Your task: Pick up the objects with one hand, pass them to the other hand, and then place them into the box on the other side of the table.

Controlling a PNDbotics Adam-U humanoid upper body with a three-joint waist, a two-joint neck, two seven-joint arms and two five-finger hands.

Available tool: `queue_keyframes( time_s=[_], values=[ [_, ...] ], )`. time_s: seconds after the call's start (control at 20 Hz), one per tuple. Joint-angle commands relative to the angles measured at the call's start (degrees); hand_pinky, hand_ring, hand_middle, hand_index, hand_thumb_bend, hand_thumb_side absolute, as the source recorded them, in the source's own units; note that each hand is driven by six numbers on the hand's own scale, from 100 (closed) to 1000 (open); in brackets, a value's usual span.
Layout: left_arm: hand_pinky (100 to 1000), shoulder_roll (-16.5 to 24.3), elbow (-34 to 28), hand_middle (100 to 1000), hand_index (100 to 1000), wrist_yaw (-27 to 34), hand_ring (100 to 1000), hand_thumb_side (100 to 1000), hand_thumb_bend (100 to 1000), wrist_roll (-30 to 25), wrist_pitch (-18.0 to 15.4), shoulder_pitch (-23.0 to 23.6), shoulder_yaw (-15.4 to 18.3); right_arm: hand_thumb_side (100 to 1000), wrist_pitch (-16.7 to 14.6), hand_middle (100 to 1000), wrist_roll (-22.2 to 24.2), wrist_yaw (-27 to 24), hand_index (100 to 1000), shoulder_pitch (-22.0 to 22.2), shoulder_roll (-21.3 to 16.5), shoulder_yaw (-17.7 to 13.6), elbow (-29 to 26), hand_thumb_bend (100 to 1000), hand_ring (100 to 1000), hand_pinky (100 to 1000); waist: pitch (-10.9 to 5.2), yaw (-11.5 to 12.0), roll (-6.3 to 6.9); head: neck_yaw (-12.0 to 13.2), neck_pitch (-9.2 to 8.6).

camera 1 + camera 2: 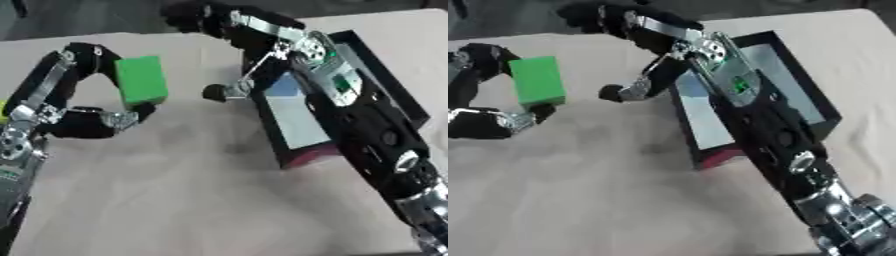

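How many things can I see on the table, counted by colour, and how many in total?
Green: 1, the green block, held in the left hand.
Black: 1, the black box, partly under the right arm; the right hand holds nothing.
Yellow: 1, a thing at the left edge, partly out of view.
Total: at least 3

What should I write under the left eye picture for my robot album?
The left robot hand holds up a green block while the open right robot hand reaches toward it beside the black box.
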Motion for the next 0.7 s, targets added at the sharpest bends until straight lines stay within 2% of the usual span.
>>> queue_keyframes(
  time_s=[0.05,0.7],
  values=[
    [732,0.1,-1.9,431,506,1.4,475,100,100,0.1,-0.4,-0.9,0.0,100,-11.2,971,10.4,1.1,1000,-1.5,0.3,0.0,0.0,386,1000,1000,-6.27,0.3,-0.71,-0.3,-0.87],
    [732,-1.8,-3.5,432,510,6.7,473,100,100,-0.5,1.6,-1.0,-0.8,100,-10.5,949,10.4,1.8,1000,-2.5,2.2,0.5,1.1,382,1000,1000,-5.72,1.0,-0.89,-1.5,-1.12]
  ],
)
